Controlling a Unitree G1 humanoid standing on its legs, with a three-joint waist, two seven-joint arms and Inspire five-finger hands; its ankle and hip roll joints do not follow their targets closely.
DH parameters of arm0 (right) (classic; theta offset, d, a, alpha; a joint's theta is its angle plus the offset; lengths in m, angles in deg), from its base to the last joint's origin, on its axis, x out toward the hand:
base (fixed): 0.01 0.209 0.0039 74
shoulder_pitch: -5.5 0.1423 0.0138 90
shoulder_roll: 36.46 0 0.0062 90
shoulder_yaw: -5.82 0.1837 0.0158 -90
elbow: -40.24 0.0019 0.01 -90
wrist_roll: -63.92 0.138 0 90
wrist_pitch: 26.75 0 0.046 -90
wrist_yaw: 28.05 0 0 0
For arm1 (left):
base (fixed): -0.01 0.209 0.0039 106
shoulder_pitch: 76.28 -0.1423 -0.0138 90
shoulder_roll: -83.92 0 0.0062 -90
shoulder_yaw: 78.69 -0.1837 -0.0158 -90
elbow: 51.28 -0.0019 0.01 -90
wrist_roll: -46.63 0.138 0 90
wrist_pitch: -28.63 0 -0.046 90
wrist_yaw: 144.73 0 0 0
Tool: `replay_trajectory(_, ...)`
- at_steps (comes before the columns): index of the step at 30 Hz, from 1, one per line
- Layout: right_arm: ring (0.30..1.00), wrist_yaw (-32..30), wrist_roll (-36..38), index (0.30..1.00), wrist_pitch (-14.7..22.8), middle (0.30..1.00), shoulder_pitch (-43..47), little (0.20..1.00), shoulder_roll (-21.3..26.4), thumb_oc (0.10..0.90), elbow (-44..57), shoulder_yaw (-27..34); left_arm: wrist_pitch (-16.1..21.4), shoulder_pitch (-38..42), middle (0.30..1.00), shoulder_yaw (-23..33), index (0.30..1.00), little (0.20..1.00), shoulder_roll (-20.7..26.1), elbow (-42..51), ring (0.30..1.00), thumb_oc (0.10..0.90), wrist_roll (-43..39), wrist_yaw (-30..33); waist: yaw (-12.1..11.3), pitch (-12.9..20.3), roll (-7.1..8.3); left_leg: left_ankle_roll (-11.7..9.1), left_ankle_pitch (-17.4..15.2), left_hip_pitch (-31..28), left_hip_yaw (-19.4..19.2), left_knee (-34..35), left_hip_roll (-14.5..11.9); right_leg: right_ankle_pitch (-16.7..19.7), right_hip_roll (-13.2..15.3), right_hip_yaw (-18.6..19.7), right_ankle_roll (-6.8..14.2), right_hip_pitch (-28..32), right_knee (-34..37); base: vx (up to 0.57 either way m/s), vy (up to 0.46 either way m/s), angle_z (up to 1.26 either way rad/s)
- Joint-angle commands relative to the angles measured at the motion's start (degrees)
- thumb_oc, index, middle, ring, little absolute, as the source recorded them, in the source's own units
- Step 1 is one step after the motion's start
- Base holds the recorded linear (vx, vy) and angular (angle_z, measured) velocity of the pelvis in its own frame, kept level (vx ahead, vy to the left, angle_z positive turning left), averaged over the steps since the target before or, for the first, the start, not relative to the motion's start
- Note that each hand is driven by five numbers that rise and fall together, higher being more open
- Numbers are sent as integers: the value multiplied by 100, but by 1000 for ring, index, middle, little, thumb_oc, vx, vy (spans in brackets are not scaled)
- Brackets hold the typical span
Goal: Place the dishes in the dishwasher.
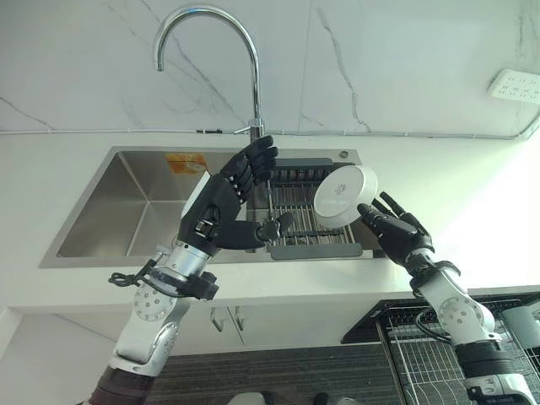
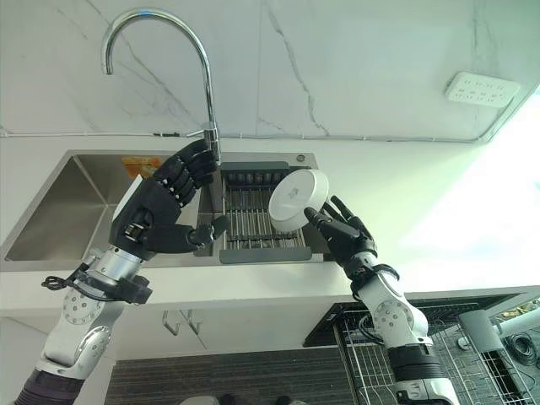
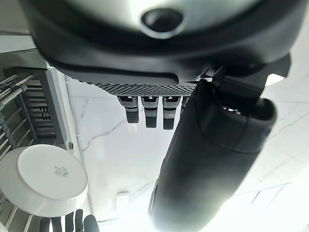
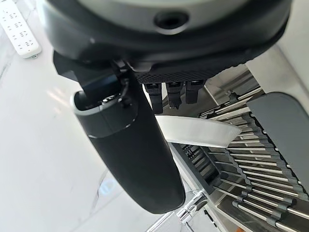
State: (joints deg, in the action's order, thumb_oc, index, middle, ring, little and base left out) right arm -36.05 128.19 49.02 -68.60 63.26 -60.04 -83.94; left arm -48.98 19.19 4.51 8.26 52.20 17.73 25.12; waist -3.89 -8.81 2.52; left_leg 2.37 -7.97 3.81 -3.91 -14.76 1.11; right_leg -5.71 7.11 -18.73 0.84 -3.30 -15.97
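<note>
The dishwasher rack (image 1: 439,354) sits lowest and closest, pulled out below the bench (image 1: 472,219). Above it the right hand (image 1: 396,229) reaches for a small white dish (image 1: 345,194) tilted on edge in the drying rack (image 1: 291,207) in the sink (image 1: 126,211), fingers (image 1: 375,221) open at its rim. The left hand (image 1: 224,202) hovers beside it, fingers loosely spread and holding nothing. The dish looks stiff, light, glazed and probably slippery and breakable; the rim seems the safest hold.
</note>
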Motion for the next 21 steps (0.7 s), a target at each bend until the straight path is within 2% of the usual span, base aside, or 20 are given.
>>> replay_trajectory(1,900,110,253,900,176,900,617,900,227,800,-165,-75,358,594,900,49,900,900,125,539,900,800,-100,156,-174,231,-9,-425,-783,-265,-206,-243,-501,-727,137,69,524,316,-122,0,0,0)
replay_trajectory(21,900,113,301,900,76,900,1007,900,408,800,-756,-232,252,644,900,31,900,900,253,513,900,800,-243,212,-302,208,12,-425,-767,-282,-118,-243,-456,-732,161,-1,519,393,-122,10,2,3)
